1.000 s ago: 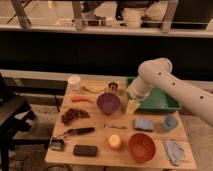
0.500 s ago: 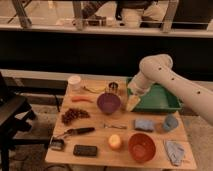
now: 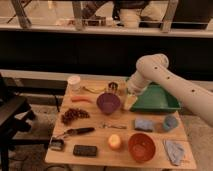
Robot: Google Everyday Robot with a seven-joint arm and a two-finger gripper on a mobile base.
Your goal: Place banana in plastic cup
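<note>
The tool (image 3: 129,102), its state unclear, is poised beside the purple bowl (image 3: 108,102), which could be knocked reaching the banana (image 3: 94,90).

Yellow banana (image 3: 94,90) with darker ends; blue-grey plastic cup (image 3: 170,122); purple bowl (image 3: 108,103); green tray (image 3: 165,101); orange carrot (image 3: 80,99); red-orange bowl (image 3: 141,146); white cup (image 3: 74,82); pale tan table (image 3: 95,136); cream-white gripper (image 3: 130,102) at the purple bowl's 3 o'clock
</note>
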